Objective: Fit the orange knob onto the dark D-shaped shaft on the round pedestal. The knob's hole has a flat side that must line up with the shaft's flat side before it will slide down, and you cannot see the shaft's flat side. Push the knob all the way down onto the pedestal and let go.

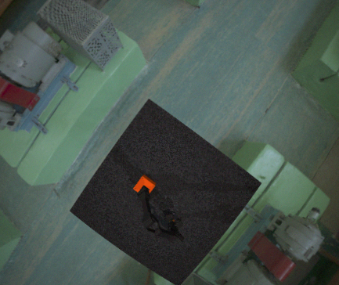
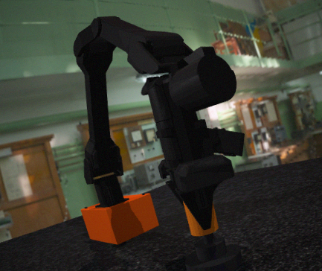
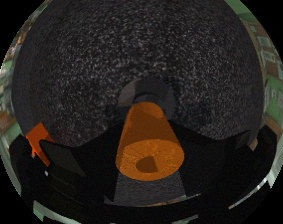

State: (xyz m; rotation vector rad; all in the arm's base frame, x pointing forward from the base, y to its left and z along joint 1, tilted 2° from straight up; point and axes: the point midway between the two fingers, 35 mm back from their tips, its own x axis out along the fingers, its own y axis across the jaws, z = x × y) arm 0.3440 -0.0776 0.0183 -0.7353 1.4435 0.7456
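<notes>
The orange knob is upright between the fingers of my gripper, which is shut on it. Its near end in the wrist view shows a dark, roughly round recess. The round pedestal is directly below, a wide dark disc with a narrower raised collar. A short length of the dark shaft shows between the knob's lower edge and the collar. The knob stands above the pedestal, at about the shaft's top; I cannot tell whether the tip is inside the hole. The shaft's flat side is hidden.
The arm's base sits in an orange block, left of the pedestal in the exterior view. The dark square table top carries the block and pedestal. Green-based machines show beyond its edges in the top view.
</notes>
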